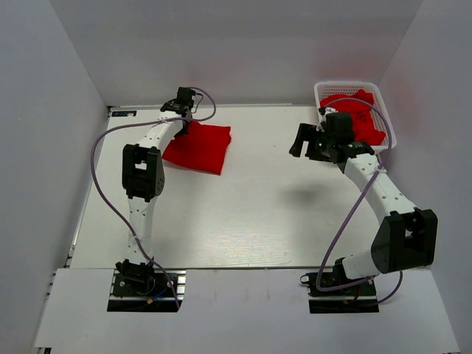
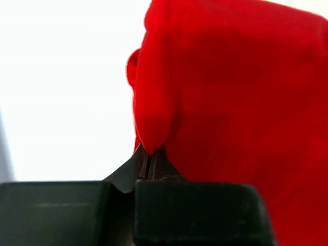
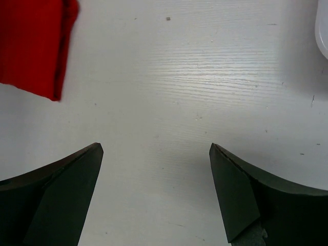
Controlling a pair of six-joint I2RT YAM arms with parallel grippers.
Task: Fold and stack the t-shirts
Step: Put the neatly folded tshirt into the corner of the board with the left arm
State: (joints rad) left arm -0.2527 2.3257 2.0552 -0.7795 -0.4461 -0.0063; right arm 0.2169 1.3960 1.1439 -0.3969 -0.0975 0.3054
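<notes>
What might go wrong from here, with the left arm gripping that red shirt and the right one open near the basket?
1. The left gripper pinches only a small tuck of the folded t-shirt; lifting may lose it or pull the fold apart.
2. The open right gripper hangs over bare table; reaching into the basket, it may snag the mesh or grab several bunched shirts.

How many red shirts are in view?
2 at least: one folded shirt on the table, pinched by the left pincer; one heap in the basket, possibly hiding more.
</notes>
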